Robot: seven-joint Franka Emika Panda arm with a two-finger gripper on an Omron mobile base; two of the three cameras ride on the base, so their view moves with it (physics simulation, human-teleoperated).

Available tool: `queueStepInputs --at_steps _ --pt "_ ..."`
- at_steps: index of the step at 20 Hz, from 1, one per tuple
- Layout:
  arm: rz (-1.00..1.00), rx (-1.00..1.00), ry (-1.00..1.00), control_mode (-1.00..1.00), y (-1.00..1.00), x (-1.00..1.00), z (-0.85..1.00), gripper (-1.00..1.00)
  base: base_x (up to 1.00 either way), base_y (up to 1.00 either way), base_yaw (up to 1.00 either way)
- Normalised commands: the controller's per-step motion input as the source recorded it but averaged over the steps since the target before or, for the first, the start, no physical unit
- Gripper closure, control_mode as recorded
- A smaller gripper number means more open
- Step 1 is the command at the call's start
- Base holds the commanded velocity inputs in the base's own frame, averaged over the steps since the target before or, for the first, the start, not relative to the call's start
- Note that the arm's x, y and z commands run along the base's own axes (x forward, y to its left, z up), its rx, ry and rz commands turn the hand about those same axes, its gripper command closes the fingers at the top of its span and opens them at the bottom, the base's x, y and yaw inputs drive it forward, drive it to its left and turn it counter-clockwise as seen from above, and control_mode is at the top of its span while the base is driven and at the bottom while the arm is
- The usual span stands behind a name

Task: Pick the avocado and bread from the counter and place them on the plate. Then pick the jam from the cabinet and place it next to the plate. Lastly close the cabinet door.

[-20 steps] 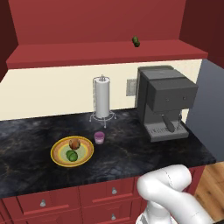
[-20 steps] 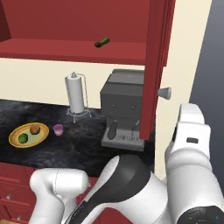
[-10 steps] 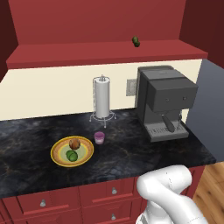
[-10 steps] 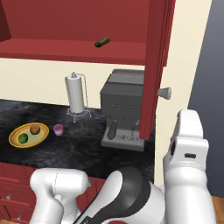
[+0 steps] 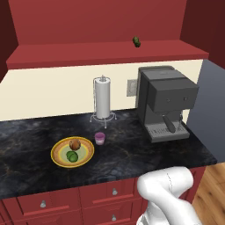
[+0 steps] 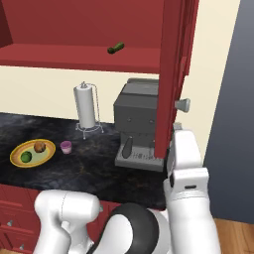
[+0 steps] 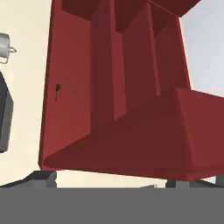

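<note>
We cannot tell how the jaws stand; only dim grey tips show at the hand view's bottom. The black surface point(image 5: 26, 136) carries the plate point(image 5: 58, 157), with the bread point(image 5: 75, 144) and avocado point(image 5: 72, 156) on it. The jam point(image 5: 100, 138) stands just right of the plate. Behind the jam is a towel roll point(image 5: 103, 97). The cabinet point(image 6: 74, 30) door point(image 6: 171, 74) stands open right of the coffee machine point(image 6: 139, 124). The arm point(image 6: 186, 173) rises beside that door.
</note>
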Motion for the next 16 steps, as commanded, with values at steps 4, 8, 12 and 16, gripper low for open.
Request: queueStepInputs --at_steps 4,8,12,16 --pt "0.18 -0.23 -0.43 -1.00 0.51 0.00 0.42 -1.00 0.00 0.00 0.00" --pt "0.23 -0.28 -0.45 -1.00 0.61 -0.02 0.39 -1.00 0.00 0.00 0.00" --pt "0.23 -0.36 -0.33 -1.00 0.73 -0.12 0.29 -1.00 0.00 0.00 0.00" --pt "0.09 -0.38 -0.08 -1.00 0.70 -0.11 0.33 -1.00 0.00 0.00 0.00"
